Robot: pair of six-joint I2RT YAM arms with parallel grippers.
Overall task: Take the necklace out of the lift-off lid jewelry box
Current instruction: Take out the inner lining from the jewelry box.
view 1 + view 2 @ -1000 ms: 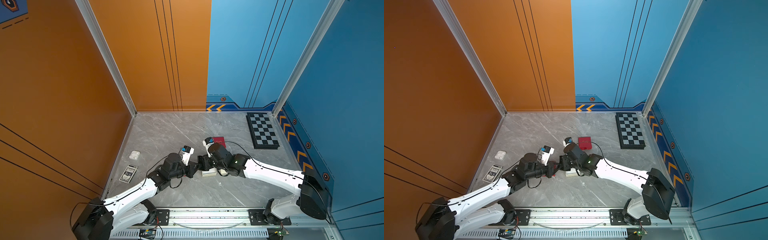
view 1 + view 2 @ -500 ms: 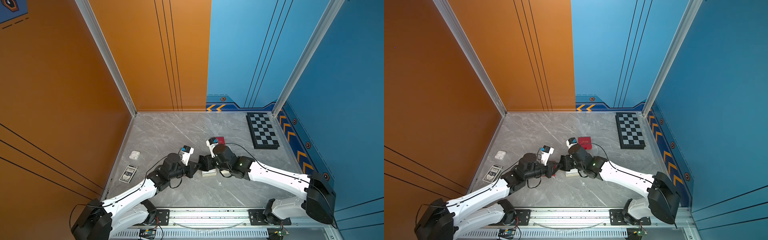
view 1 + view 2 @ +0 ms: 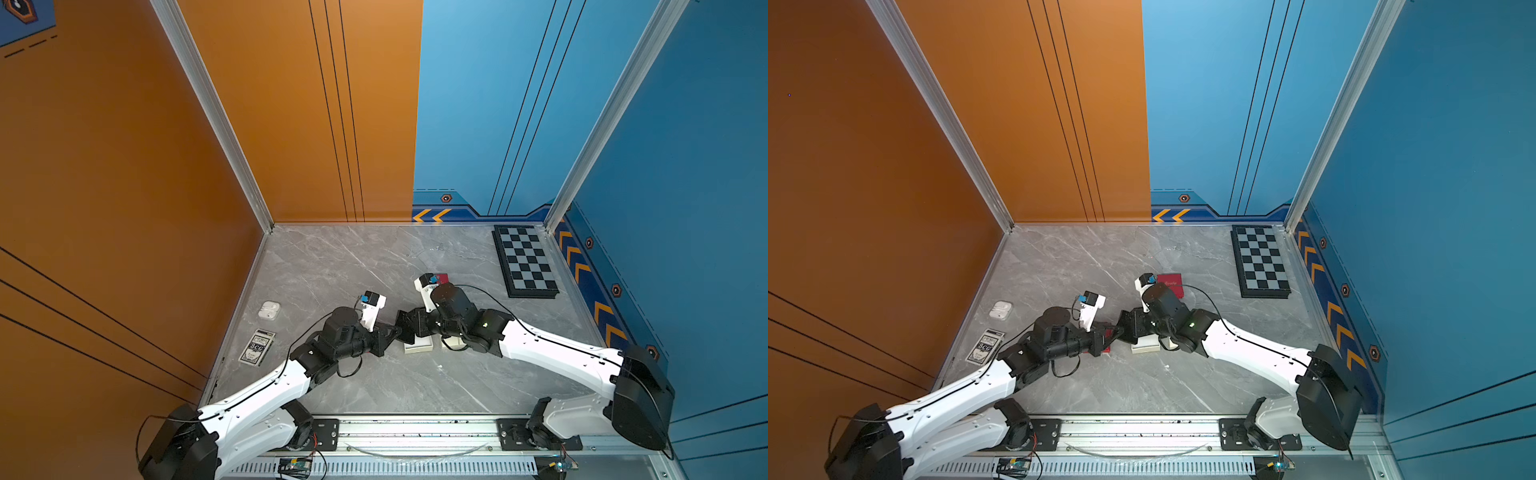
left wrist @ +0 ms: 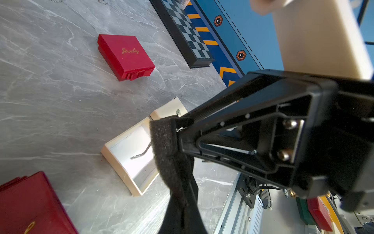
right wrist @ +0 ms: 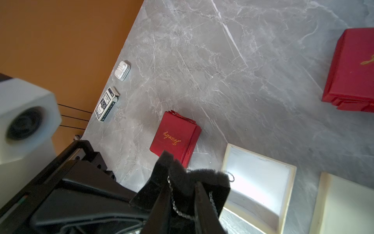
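One thin silver necklace (image 5: 172,199) lay draped over a black foam pad (image 4: 165,141), held just above the open cream box (image 4: 114,161) at the near middle of the grey surface (image 3: 353,270). A loose end of chain hung over the box's white inside; whether it touched the bottom could not be told. The left fingers (image 4: 178,188), reaching in from the left, were clenched on the pad. The right fingers (image 4: 182,133) met the pad from the right, standing slightly apart with a chain strand running lengthwise between them; whether they pinched it could not be told. Both arms were at the pad, the right one closer to the chain itself, so the coming move was probably to draw the chain rightward off the pad. The cream lid (image 4: 168,108) lay just right of the box. One red jewelry box (image 5: 174,137) sat just left of it, another (image 4: 125,54) farther back.
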